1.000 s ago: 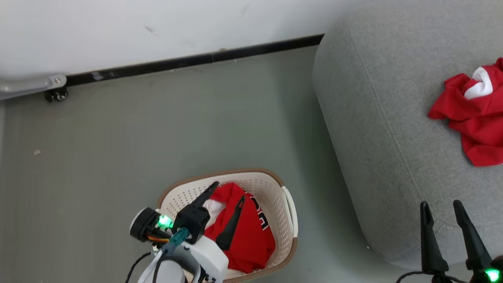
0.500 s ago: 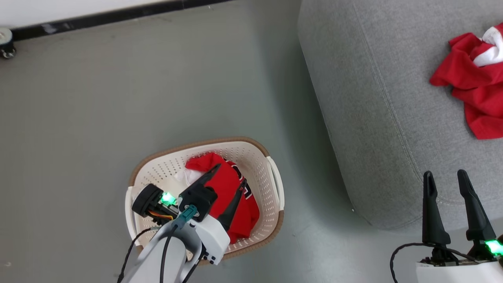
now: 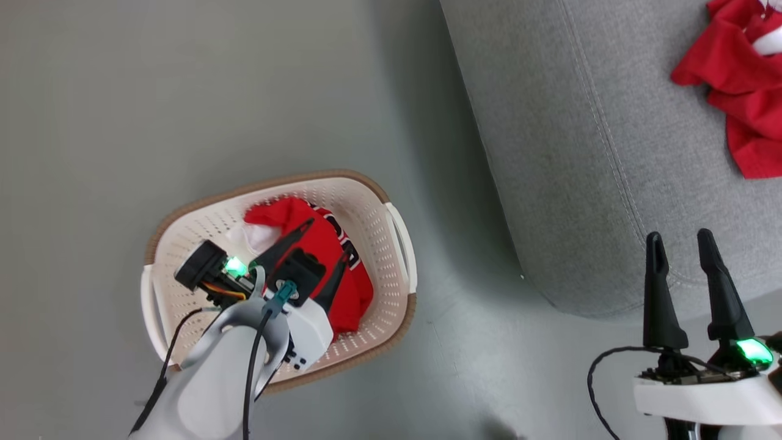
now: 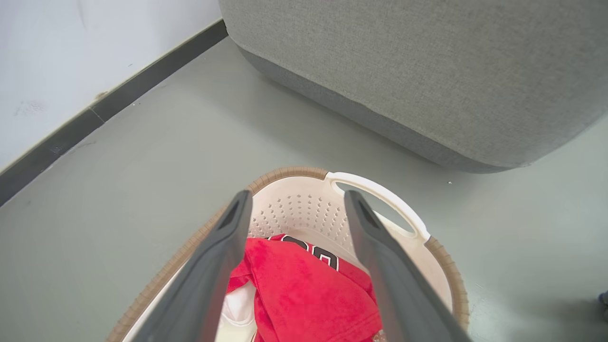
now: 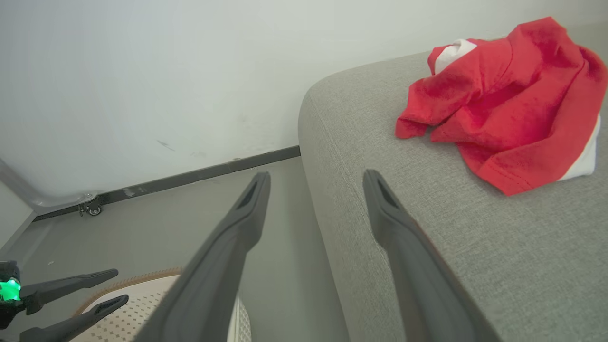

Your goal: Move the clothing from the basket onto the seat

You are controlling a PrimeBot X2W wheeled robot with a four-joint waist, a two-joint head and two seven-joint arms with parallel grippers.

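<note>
The open-fingered left hand has descended over the bright red fabric jersey inside the cream perforated plastic basket, seemingly not yet gripping, so pickup toward the grey upholstered seat at right follows.

At the head view's upper right, the red garment on the seat is cut off by the top and right edges. At lower left, the left gripper and its arm cover the lower part of the basket and much of the jersey, whose black-and-white print is too folded and hidden to read.
</note>
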